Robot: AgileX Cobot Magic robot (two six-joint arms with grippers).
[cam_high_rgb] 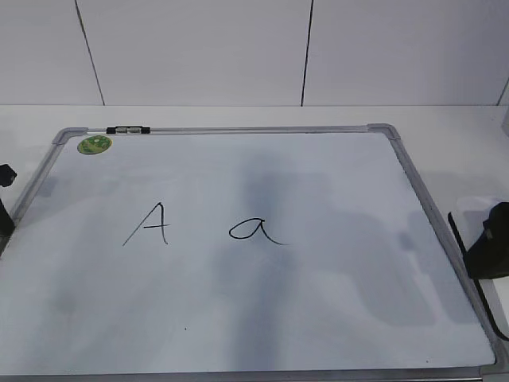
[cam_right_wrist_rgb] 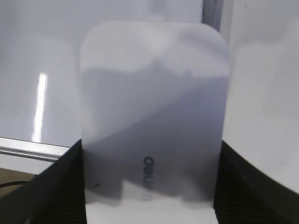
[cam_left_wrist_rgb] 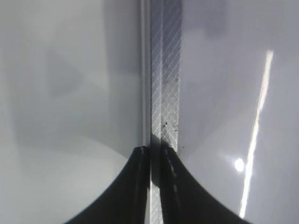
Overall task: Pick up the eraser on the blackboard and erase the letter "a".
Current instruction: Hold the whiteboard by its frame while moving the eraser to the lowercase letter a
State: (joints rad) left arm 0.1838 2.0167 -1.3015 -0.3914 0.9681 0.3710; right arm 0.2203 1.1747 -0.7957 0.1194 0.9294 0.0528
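Right gripper [cam_right_wrist_rgb: 149, 186]: its two dark fingers [cam_right_wrist_rgb: 60, 186] stand on either side of the eraser, pressed to its long edges; it holds the block between them. In the exterior view this gripper [cam_high_rgb: 489, 239] shows as a dark shape at 3 o'clock, just off the board's right frame.
Left gripper [cam_left_wrist_rgb: 154, 161]: its two dark fingertips are closed on the edge of the board's frame, which shows between them. In the exterior view only a dark bit of that arm [cam_high_rgb: 6, 175] peeks in at 9 o'clock.
Eraser [cam_right_wrist_rgb: 152, 107]: flat white oblong with rounded corners, small grey print near its lower end, filling the middle of the right wrist view. It shows in part at the right edge of the exterior view.
Blackboard [cam_high_rgb: 334, 302]: large white board in a grey metal frame, lying flat on a white table [cam_high_rgb: 445, 119]. A round green sticker [cam_high_rgb: 94, 145] sits at its 11 o'clock corner, and a small dark clip [cam_high_rgb: 128, 129] lies on the top frame just beside it.
Letter "a" [cam_high_rgb: 256, 231]: thin black cursive loop with a tail, near the board's centre, whole and unsmudged.
Capital "A" [cam_high_rgb: 149, 224]: angular black strokes, at 9 o'clock from the small letter, apart from it.
Frame strip [cam_left_wrist_rgb: 163, 84]: hatched grey metal, running from 12 to 6 o'clock in the left wrist view.
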